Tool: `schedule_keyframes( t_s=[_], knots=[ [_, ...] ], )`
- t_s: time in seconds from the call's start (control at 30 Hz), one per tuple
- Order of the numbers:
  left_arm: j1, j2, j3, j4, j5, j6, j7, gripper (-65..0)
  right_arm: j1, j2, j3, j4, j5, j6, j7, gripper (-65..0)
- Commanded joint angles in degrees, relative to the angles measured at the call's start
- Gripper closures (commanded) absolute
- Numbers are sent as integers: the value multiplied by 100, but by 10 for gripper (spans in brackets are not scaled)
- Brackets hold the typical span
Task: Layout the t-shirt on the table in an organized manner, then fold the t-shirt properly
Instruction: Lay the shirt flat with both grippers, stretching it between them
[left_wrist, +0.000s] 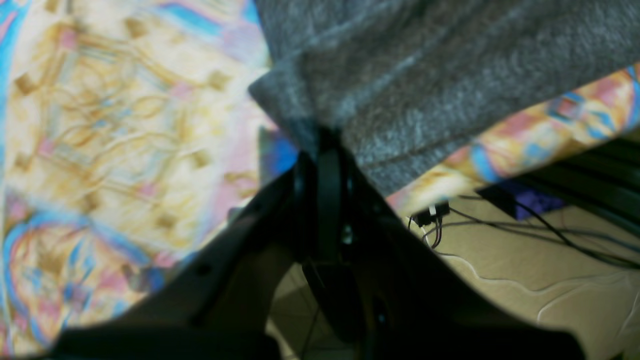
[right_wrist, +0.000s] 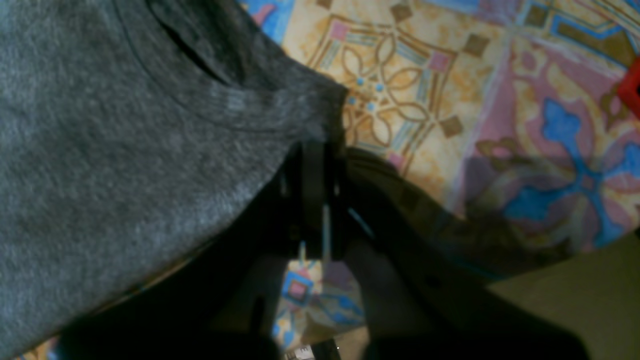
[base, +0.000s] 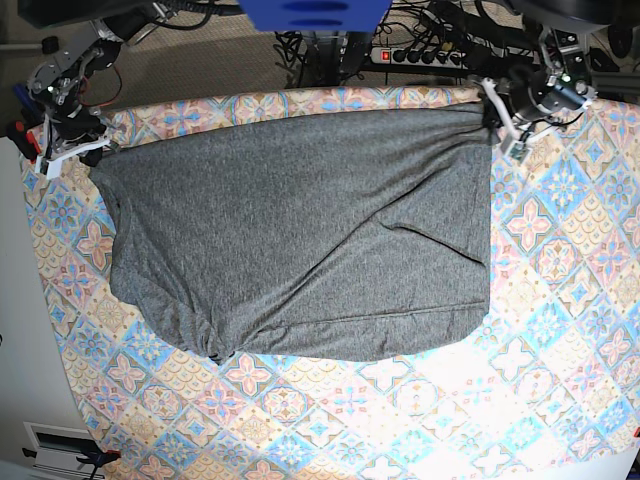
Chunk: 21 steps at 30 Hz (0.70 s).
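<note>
The t-shirt (base: 300, 240) lies spread over the worktop (base: 560, 300), bunched toward 7 o'clock. The left hand (base: 497, 120) at 1 o'clock and right hand (base: 75, 150) at 10 o'clock each pinch a far corner, clamped tight. Uneven pulling could probably wrinkle it or drag it off the far edge.

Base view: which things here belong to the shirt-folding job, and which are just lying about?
Part of the job:
- t-shirt, spread on the table
- table
- left tool, shut on a far shirt corner
- right tool, shut on the other far corner

Just lying about:
- power strip and cables behind the table
</note>
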Motion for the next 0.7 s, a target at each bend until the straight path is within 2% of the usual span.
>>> schedule_keyframes(
  t_s=[0.0, 0.13, 0.27, 0.67],
  knots=[
    [4, -64, 21, 130, 105, -6, -169, 0, 33, 115, 20, 113, 43, 19, 118, 0],
    [13, 182, 179, 130, 589, -6, -556, 0, 24, 115, 20, 113, 43, 19, 118, 0],
    [-40, 437, 179, 130, 984, -6, -574, 0, 16, 115, 20, 113, 43, 19, 118, 0],
    [-75, 464, 179, 508, 923, -6, -521, 0, 24, 115, -33, 869, 34, 19, 83, 0]
  ],
)
